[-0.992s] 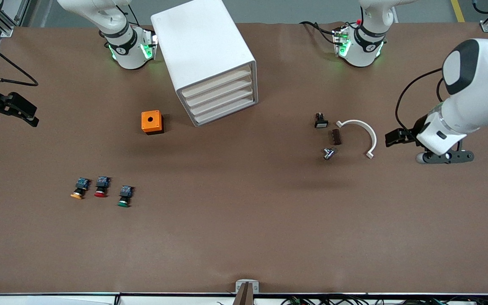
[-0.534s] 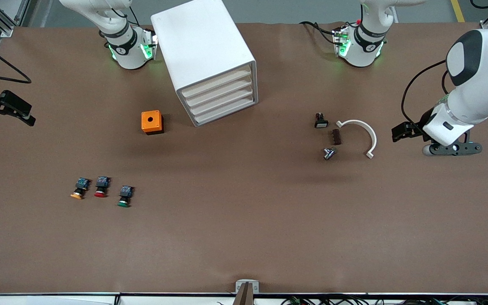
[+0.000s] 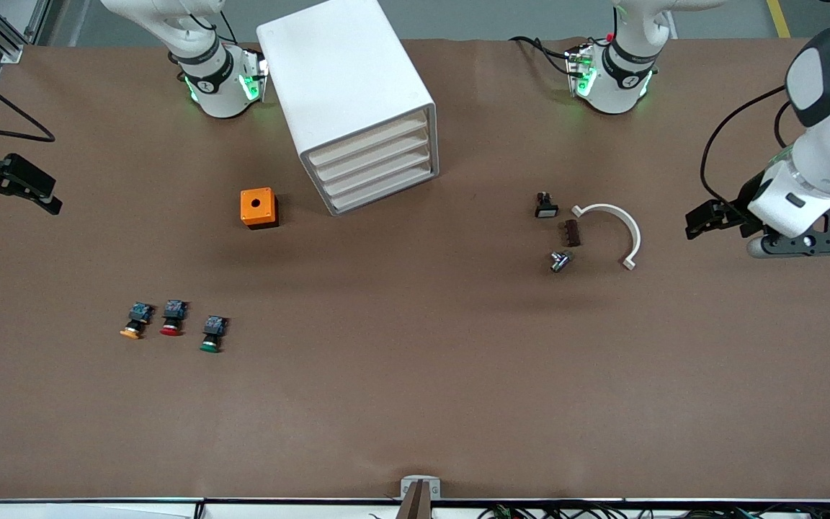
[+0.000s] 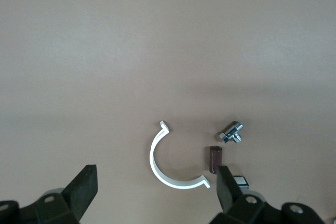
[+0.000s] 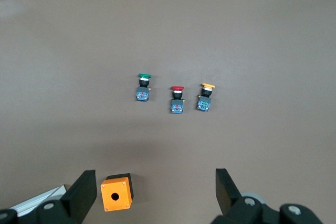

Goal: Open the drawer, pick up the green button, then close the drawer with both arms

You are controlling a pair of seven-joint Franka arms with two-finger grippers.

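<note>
1. Between the two arm bases, on the brown desk (image 3: 415, 404), stands a white cabinet (image 3: 346, 86) with four stacked drawer fronts, all shut; the drawer (image 3: 377, 168) is the third front down.
2. Green button (image 3: 211, 334) lies on the desk toward the right arm's end, nearer the front camera than the cabinet; it sits in a row beside a red button (image 3: 172, 318) and a yellow button (image 3: 136, 321), each apart from its neighbour.
3. Orange box (image 3: 259, 207) with a round hole on top rests between the button row and the cabinet.
4. Right claw (image 5: 152, 195) hangs over the desk's edge at the right arm's end, fingers (image 5: 81, 192) spread wide, holding nothing.
5. Left claw (image 4: 155, 190) hangs over the left arm's end of the desk, fingers (image 4: 84, 187) spread wide and empty.
6. White half-ring (image 3: 617, 227), a small brown block (image 3: 571, 233), a metal fitting (image 3: 559, 260) and a black part (image 3: 545, 205) lie grouped near the left claw.
</note>
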